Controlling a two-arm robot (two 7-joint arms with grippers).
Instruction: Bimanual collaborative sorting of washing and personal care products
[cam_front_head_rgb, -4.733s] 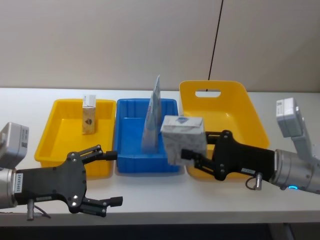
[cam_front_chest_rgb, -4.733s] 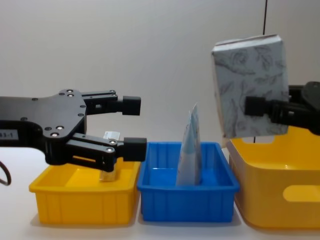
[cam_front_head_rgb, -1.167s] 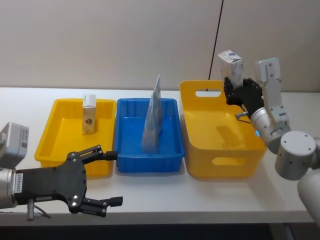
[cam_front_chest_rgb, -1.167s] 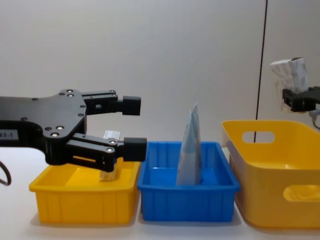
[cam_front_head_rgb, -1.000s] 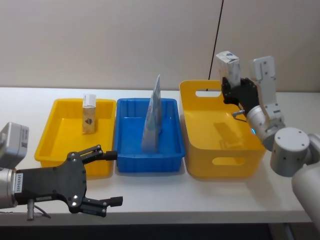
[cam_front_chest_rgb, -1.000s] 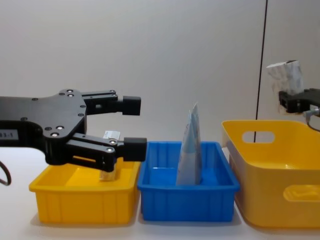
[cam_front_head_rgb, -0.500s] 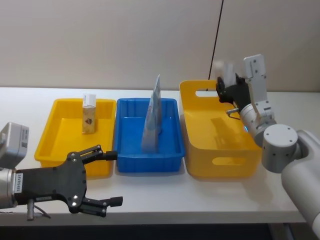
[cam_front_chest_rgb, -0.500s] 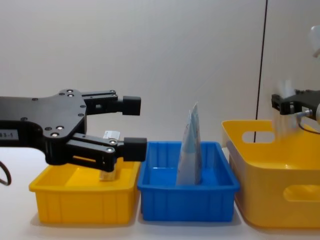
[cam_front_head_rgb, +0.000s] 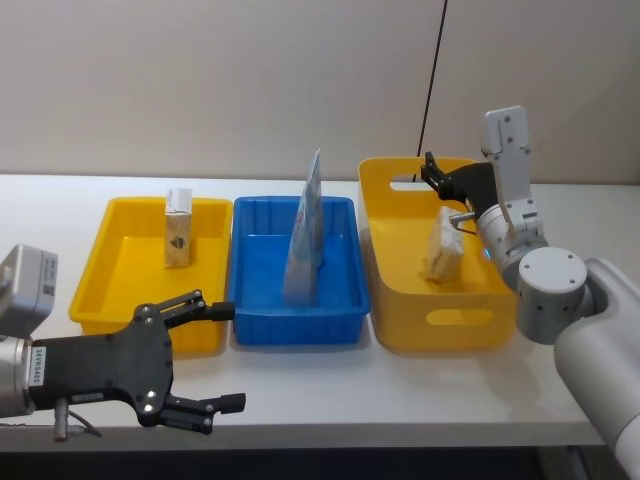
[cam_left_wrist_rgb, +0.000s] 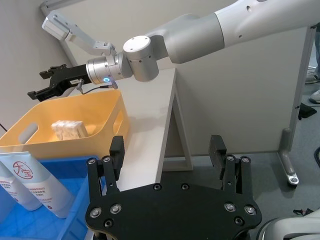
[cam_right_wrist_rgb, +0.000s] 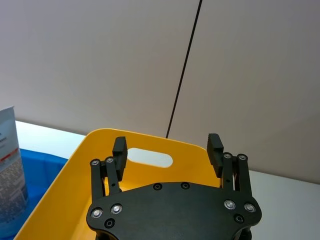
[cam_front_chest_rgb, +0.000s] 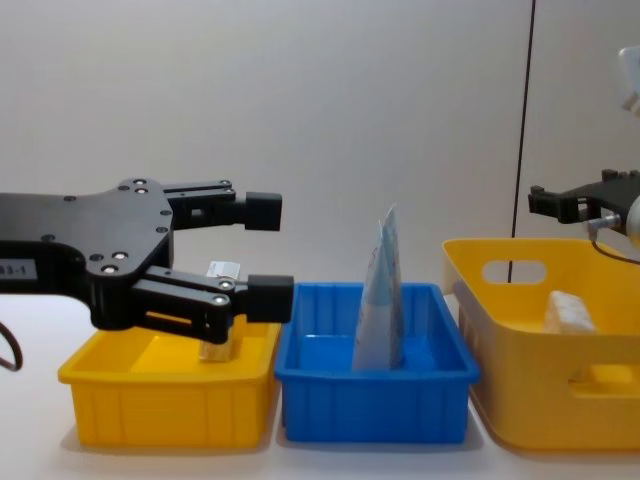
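A cream-grey carton (cam_front_head_rgb: 442, 245) (cam_front_chest_rgb: 568, 312) (cam_left_wrist_rgb: 70, 130) lies loose inside the tall yellow basket (cam_front_head_rgb: 400, 300). My right gripper (cam_front_head_rgb: 432, 173) (cam_front_chest_rgb: 545, 203) (cam_right_wrist_rgb: 167, 145) hovers open above the basket's back rim with nothing between its fingers. A pale blue tapering tube (cam_front_head_rgb: 305, 235) (cam_front_chest_rgb: 380, 300) stands upright in the blue tray (cam_front_head_rgb: 260, 325). A small carton (cam_front_head_rgb: 178, 228) stands in the left yellow tray (cam_front_head_rgb: 110, 290). My left gripper (cam_front_head_rgb: 228, 356) (cam_front_chest_rgb: 268, 255) (cam_left_wrist_rgb: 167, 147) hangs open and empty near the table's front left.
The three containers stand side by side along the middle of the white table (cam_front_head_rgb: 400, 390). A black cable (cam_front_head_rgb: 430, 80) runs down the wall behind the basket. Bare tabletop lies in front of the trays.
The right gripper swung the carton over the basket, opened and let it go. The carton now lies in the basket. The left arm has not moved.
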